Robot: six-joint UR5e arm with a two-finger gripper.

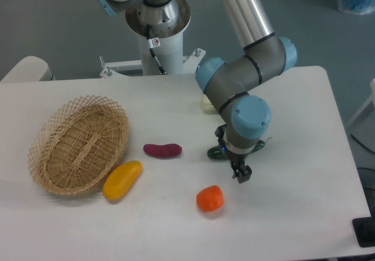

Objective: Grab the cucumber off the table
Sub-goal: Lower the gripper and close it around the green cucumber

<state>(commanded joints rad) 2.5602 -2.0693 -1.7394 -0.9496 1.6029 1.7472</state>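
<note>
just behind your gripper (241,173), the cucumber (215,153) lies on the surface (304,214), mostly hidden under the wrist with only its dark green ends showing. the gripper is released. one orange vegetable (210,198) sits near its front left, one purple vegetable (163,150) and one yellow vegetable (122,180) farther left, one wicker basket (79,143) beyond. a pale vegetable (207,104) peeks out behind the arm.

1. The cucumber (215,153) is mostly hidden behind the arm's wrist; only its dark green ends show.
2. A pale vegetable (207,104) is largely covered by the elbow.
3. The gripper (241,175) is open.
</note>
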